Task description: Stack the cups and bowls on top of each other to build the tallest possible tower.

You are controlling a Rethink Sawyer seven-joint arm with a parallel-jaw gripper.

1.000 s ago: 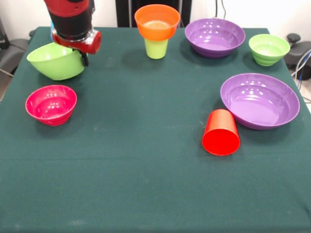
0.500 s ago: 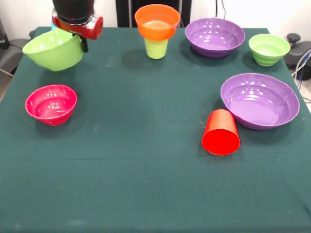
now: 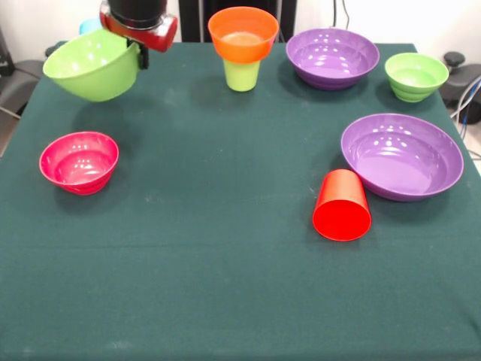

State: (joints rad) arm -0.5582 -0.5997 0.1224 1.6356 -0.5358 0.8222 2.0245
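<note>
Gripper (image 3: 140, 54) is pinching the big green bowl (image 3: 92, 65) by its rim; tilting, it risks slipping or toppling the orange bowl (image 3: 243, 34).

Lime green big bowl (image 3: 92, 65), pink bowl (image 3: 79, 162), two purple bowls (image 3: 332, 57) (image 3: 402, 155), small green bowl (image 3: 416, 76). Orange bowl (image 3: 243, 34) on lime green cup (image 3: 241, 75); red cup (image 3: 342, 205), sky blue cup (image 3: 90, 26). Tablecloth (image 3: 225, 248) plain dark green; gripper (image 3: 140, 51) red and black.

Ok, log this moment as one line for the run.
gripper: shut on large lime green bowl, lifted off table | orange bowl: on lime green cup | red cup: on its side
</note>
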